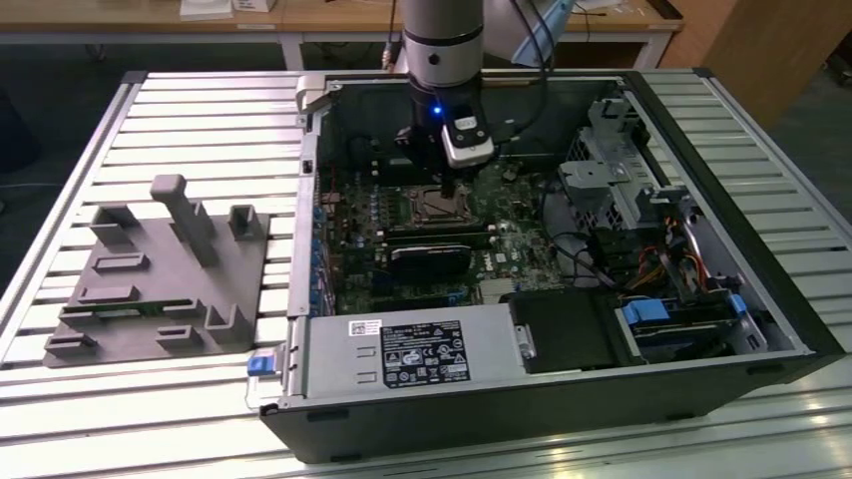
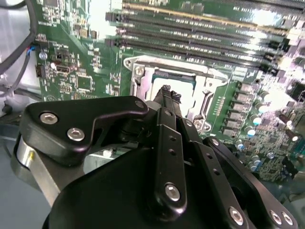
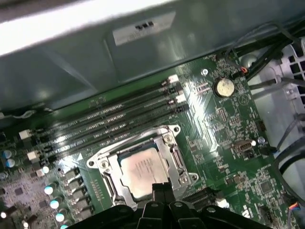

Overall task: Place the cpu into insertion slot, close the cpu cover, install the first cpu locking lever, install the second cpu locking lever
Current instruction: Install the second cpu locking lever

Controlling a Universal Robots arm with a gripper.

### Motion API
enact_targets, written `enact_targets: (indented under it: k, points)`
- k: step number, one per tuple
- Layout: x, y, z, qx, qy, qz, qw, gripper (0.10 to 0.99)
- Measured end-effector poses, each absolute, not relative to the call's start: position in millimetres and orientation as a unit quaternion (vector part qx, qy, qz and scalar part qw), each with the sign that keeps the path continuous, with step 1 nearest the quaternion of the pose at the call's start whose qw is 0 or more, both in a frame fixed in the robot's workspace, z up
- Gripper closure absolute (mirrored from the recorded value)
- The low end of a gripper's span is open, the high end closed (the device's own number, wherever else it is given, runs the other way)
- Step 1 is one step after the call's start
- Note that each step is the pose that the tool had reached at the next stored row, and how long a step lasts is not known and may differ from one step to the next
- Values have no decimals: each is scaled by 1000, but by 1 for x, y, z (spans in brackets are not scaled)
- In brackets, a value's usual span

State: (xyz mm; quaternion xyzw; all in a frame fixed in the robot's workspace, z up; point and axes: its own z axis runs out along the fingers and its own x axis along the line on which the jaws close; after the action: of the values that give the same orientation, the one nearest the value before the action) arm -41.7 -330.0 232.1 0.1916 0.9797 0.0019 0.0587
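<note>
Fingers [image 3: 161,190] pinched together, empty, poised just over cpu [image 3: 141,172]. Cpu seated in socket, cpu cover [image 3: 167,141] down around it. Chip light, stiff, fragile; hold edges.

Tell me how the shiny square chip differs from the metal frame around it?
The cpu is a solid, flat plate with a dull silver top; the cpu cover is an open frame that leaves the middle bare. The cpu is smaller and sits inside the cpu cover's opening. Both are silver-grey, square and lie flat on the green motherboard.
</note>
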Motion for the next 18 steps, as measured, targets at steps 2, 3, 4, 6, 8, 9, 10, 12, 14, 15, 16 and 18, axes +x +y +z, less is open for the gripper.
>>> enact_targets:
  k: [2,3,4,6,8,9,10,12,14,15,16,18]
  points:
    - [-42,-333,232,192,980,2,59,980]
    - [-42,-335,232,192,980,2,59,980]
    - [-42,-336,232,192,980,2,59,980]
    - [-42,-340,232,192,980,2,59,980]
    - [-42,-343,232,192,980,2,59,980]
    - [-42,-345,232,192,980,2,59,980]
    - [-42,-347,232,192,980,2,59,980]
    - [-42,-351,232,192,980,2,59,980]
    - [-42,-355,232,192,980,2,59,980]
    - [-42,-357,232,192,980,2,59,980]
    - [-42,-359,232,192,980,2,59,980]
    - [-42,-362,231,191,980,2,59,980]
